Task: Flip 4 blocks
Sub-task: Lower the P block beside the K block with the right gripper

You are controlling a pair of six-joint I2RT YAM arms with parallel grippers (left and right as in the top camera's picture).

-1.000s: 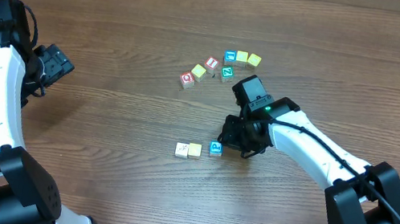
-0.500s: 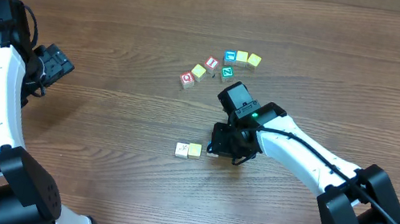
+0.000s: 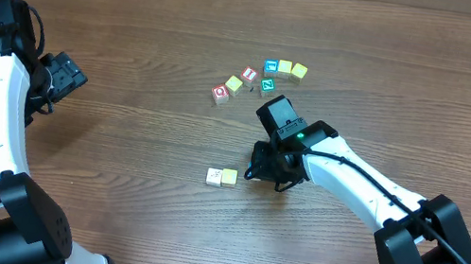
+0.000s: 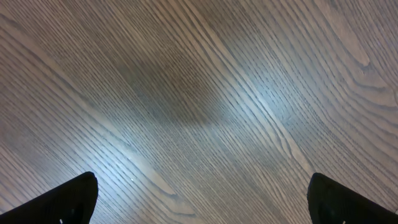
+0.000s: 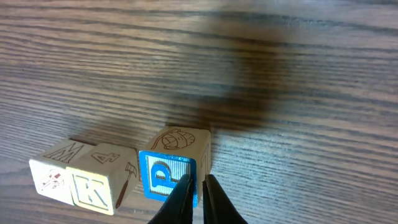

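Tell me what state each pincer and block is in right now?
Left pincer: open, over the table.
Right pincer: shut, tips at the blue block's edge.
Blue block: on the table, blue face turned up, beside yellow block.
Yellow block: flat, touching cream block.
Cream block: flat on the table.

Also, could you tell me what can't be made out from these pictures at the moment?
Overhead: the blue P block is hidden under the right gripper.
Overhead: letters on the far cluster of blocks are too small to read.
Left wrist: the bottom edge cuts off the left gripper; only its fingertips and table show.
Right wrist: whether the fingertips touch the blue P block is unclear.
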